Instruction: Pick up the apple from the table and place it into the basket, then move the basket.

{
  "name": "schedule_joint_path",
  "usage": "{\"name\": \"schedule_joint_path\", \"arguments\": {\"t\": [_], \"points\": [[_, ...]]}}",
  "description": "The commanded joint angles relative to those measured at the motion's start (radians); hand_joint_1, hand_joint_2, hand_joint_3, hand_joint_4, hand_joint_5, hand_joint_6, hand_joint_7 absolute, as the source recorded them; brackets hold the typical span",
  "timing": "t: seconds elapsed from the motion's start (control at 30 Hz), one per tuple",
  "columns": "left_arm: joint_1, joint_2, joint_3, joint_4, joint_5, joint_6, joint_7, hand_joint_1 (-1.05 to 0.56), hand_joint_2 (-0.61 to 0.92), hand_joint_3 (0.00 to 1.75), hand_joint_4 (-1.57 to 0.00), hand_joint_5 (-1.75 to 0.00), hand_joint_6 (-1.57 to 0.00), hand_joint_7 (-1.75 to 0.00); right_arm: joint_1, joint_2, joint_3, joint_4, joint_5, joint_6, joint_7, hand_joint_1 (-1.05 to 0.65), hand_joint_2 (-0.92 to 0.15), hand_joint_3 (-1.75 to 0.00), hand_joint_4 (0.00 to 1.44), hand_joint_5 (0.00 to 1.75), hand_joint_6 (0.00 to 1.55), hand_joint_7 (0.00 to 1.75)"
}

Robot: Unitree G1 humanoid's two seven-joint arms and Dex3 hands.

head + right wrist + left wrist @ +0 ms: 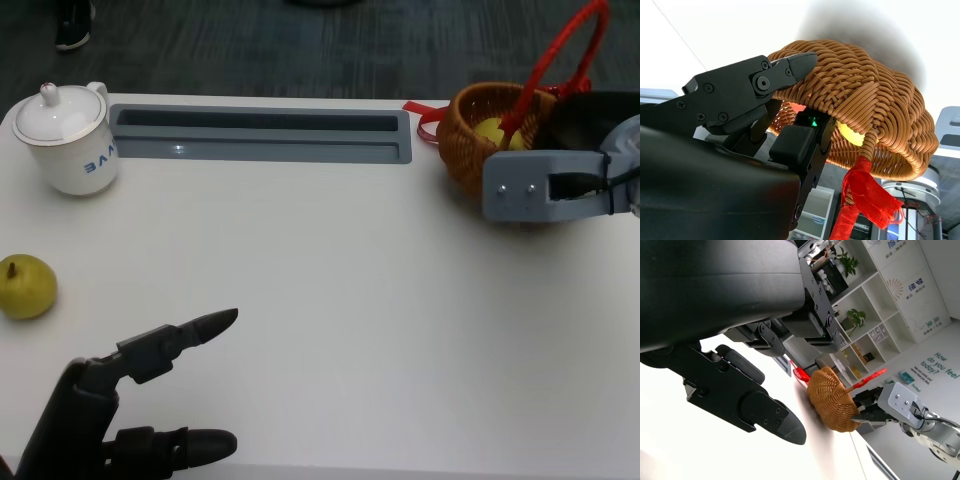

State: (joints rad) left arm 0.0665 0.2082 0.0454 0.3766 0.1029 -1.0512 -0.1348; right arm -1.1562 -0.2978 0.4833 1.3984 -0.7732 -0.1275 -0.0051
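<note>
Apple in the basket; the move step is ending.

The right hand (785, 100) is gripping the rim of the wicker basket (480, 125) at two o'clock, the apple (492, 131) lying inside; next it needs setting down and letting go. The left hand (130, 400) is hanging released at seven o'clock.

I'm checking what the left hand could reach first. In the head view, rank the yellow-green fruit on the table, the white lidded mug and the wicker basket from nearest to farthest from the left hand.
From the left hand:
1. Yellow-green fruit, at the table's left edge, just ahead of the hand.
2. White lidded mug, far left corner.
3. Wicker basket, far right, at the right hand.
</note>
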Motion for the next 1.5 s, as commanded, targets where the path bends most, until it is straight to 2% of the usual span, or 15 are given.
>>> {"name": "schedule_joint_path", "arguments": {"t": [0.03, 0.27, 0.4, 0.5, 0.6, 0.73, 0.87, 1.0, 1.3, 1.5], "points": [[0.001, 0.015, 0.012, 0.008, 0.009, -0.021, 0.015, -0.52, 0.74, 0.00, -0.71, -0.01, -0.69, -0.01, -0.018, -0.036, -0.010, 0.005, 0.005, 0.025, -0.008, -0.34, -0.85, 0.00, 1.26, 0.07, 1.07, 0.00], [0.011, 0.015, 0.017, 0.013, 0.011, -0.040, 0.017, -0.53, 0.74, 0.00, -0.72, -0.01, -0.69, -0.01, -0.009, -0.041, -0.016, 0.005, 0.008, 0.049, -0.014, -0.35, -0.85, 0.00, 1.26, 0.08, 1.07, 0.00], [0.015, 0.014, 0.019, 0.013, 0.016, -0.042, 0.019, -0.53, 0.74, 0.00, -0.72, 0.00, -0.69, 0.00, -0.002, -0.041, -0.019, 0.004, 0.010, 0.042, -0.026, -0.37, -0.84, 0.00, 1.21, 0.06, 1.08, 0.01], [0.010, 0.014, 0.017, 0.016, 0.017, -0.043, 0.019, -0.53, 0.74, 0.00, -0.72, 0.00, -0.69, 0.00, 0.000, -0.045, -0.028, 0.002, 0.020, 0.013, -0.022, -0.45, -0.84, 0.00, 1.14, 0.03, 1.00, 0.00], [0.000, 0.013, 0.010, 0.025, 0.009, -0.047, 0.015, -0.53, 0.74, 0.00, -0.72, 0.00, -0.70, 0.00, -0.001, -0.047, -0.039, 0.001, 0.033, -0.014, -0.004, -0.59, -0.82, 0.00, 0.99, 0.01, 0.85, 0.00], [-0.009, 0.014, -0.001, 0.028, 0.000, -0.042, 0.008, -0.52, 0.74, 0.00, -0.72, 0.00, -0.70, 0.00, 0.000, -0.042, -0.069, -0.002, 0.063, -0.045, 0.029, -0.75, -0.79, 0.00, 0.67, 0.00, 0.58, 0.00], [-0.014, 0.015, -0.007, 0.030, -0.001, -0.042, 0.008, -0.52, 0.73, 0.00, -0.72, 0.00, -0.69, 0.00, 0.006, -0.036, -0.069, -0.004, 0.066, -0.069, 0.036, -0.88, -0.77, 0.00, 0.35, 0.00, 0.33, 0.00], [-0.020, 0.019, -0.010, 0.036, -0.005, -0.044, 0.006, -0.53, 0.74, 0.00, -0.71, 0.00, -0.69, 0.00, 0.008, -0.029, -0.064, -0.006, 0.062, -0.085, 0.051, -1.02, -0.79, -0.01, 0.15, 0.00, 0.16, 0.00], [-0.029, 0.024, -0.007, 0.034, -0.011, -0.049, 0.009, -0.53, 0.74, 0.00, -0.73, -0.01, -0.70, -0.01, 0.005, -0.035, -0.053, -0.008, 0.056, -0.085, 0.089, -1.05, -0.81, -0.01, 0.01, 0.00, 0.01, 0.00], [-0.040, 0.029, -0.008, 0.034, -0.014, -0.047, 0.005, -0.53, 0.74, 0.00, -0.73, 0.00, -0.70, 0.00, 0.014, -0.062, -0.062, -0.014, 0.075, -0.110, 0.091, -1.05, -0.81, -0.01, 0.04, 0.02, 0.04, 0.02]]}}
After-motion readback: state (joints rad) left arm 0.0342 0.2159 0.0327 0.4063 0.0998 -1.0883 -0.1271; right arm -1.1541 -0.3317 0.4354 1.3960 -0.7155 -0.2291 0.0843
